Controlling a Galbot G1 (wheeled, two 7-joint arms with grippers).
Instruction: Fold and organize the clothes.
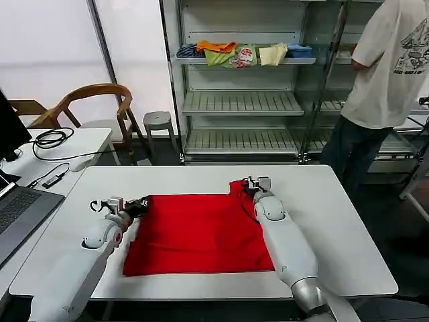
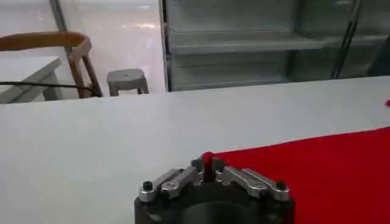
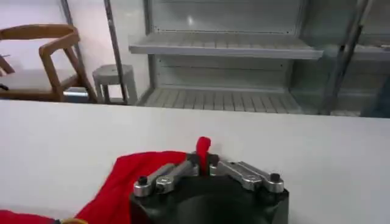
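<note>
A plain bright red T-shirt (image 1: pixel 198 233) lies on a white table (image 1: pixel 335 221).

Beyond both tools the desk (image 1: pixel 201 176) lies bare to its far edge, and bare again to the right of the right tool (image 1: pixel 255 182). Left of the left tool (image 1: pixel 132 205) a narrow gap parts it from a second desk (image 1: pixel 87 141) (cables (image 1: pixel 50 139) and laptop (image 1: pixel 17 209) there). The shirt (image 1: pixel 198 235) lies flat between the tools.
</note>
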